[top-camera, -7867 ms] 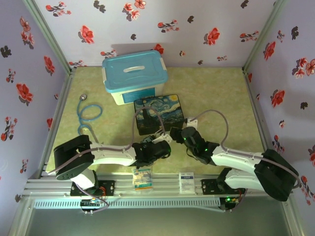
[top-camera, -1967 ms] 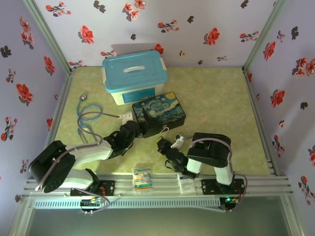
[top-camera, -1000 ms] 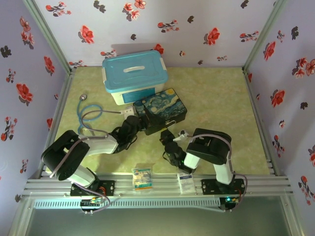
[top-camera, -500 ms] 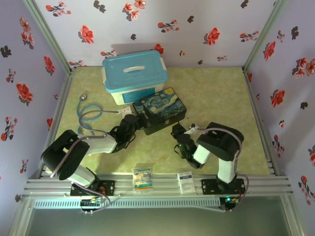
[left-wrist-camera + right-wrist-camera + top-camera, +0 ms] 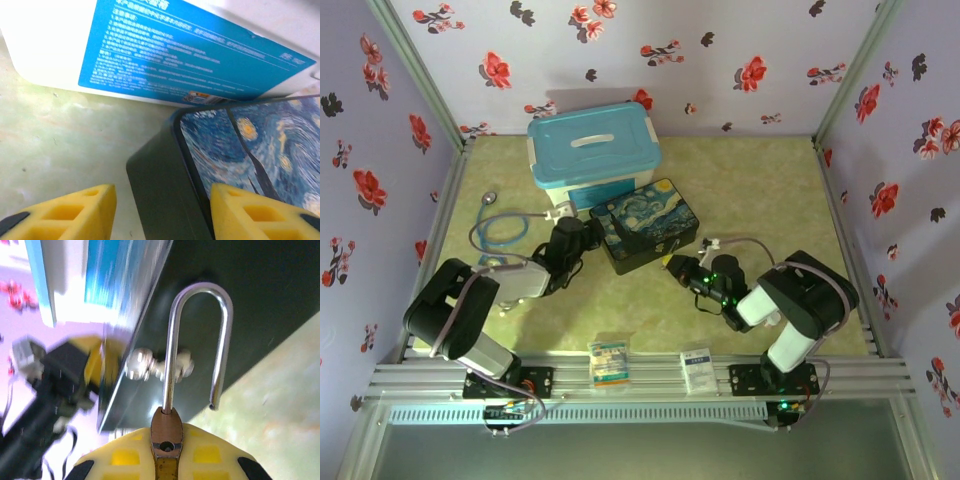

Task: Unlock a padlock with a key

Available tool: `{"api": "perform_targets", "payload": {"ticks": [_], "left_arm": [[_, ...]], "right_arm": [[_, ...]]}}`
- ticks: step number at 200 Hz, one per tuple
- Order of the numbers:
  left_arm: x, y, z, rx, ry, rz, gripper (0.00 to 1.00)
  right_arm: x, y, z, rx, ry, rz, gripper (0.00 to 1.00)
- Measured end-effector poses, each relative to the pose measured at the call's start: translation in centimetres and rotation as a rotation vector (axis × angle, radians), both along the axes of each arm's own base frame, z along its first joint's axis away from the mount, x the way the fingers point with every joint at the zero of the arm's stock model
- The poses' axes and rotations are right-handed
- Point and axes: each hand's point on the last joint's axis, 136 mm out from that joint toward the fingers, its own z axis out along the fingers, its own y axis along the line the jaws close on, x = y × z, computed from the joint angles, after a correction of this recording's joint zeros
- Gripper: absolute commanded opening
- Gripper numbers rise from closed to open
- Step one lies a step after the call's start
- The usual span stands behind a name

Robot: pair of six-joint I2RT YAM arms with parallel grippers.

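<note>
Release of the padlock [image 5: 166, 434] looks all but done, judging by its silver shackle [image 5: 172, 340]: one leg sits in the brass body while the other ends free in the air, clear of it. The right gripper [image 5: 166, 452] has that body pinched between its yellow fingers [image 5: 120, 457], shackle pointing away, close against the side wall of the dark box [image 5: 645, 226] with the Starry Night print, which lies mid-worktop [image 5: 760, 200]. A small silvery knobbed piece [image 5: 141, 365] lies behind the seated leg; whether the shackle is hooked through it cannot be told, nor whether the key sits in the lock, whose lower body the fingers cover. The next move probably calls for a small, steady draw to take the shackle clear without dragging the box. The left gripper [image 5: 162, 212] sits at the box's left corner, fingers [image 5: 70, 207] spread wide with the corner between them and pinching nothing, seemingly placed to brace it. Just behind stands a white bin with a blue lid [image 5: 592, 148], leaving little room there. Blue tubing [image 5: 500, 226] lies to the left, and two small packets [image 5: 608, 360] rest at the near rail.
</note>
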Motion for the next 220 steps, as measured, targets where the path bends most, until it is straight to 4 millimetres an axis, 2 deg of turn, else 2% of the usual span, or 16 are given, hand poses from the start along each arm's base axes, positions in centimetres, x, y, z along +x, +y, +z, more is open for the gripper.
{"api": "perform_targets", "payload": {"ticks": [21, 46, 85, 105, 124, 146, 166, 204, 220], "left_arm": [[0.3, 0.0, 0.0, 0.010, 0.010, -0.002, 0.60], [0.1, 0.1, 0.0, 0.016, 0.017, -0.005, 0.68], [-0.5, -0.4, -0.2, -0.003, 0.046, -0.037, 0.73], [-0.5, -1.2, -0.5, -0.036, 0.050, -0.056, 0.74], [-0.1, -1.9, -0.7, -0.084, 0.041, -0.060, 0.74], [0.6, -2.6, -0.8, -0.107, 0.032, -0.068, 0.71], [1.5, -3.4, -0.7, -0.118, 0.026, -0.078, 0.67], [3.3, -4.8, -0.4, -0.109, 0.036, -0.094, 0.68], [4.4, -5.6, -0.1, -0.090, 0.044, -0.106, 0.69]], "right_arm": [[-2.0, 0.5, -1.2, -0.022, 0.068, 0.103, 0.00], [-3.5, -0.2, -2.0, -0.066, 0.139, 0.152, 0.00], [-4.9, -2.6, -1.3, -0.216, 0.183, 0.172, 0.00], [-4.9, -4.8, -0.9, -0.283, 0.201, 0.158, 0.00], [-5.1, -6.9, -2.5, -0.351, 0.280, 0.138, 0.00], [-7.0, -7.9, -5.6, -0.429, 0.418, 0.178, 0.00], [-6.7, -8.1, -5.4, -0.457, 0.414, 0.185, 0.00], [-6.8, -9.0, -5.7, -0.532, 0.429, 0.183, 0.18], [-6.7, -9.2, -5.8, -0.554, 0.437, 0.180, 0.39]]}}
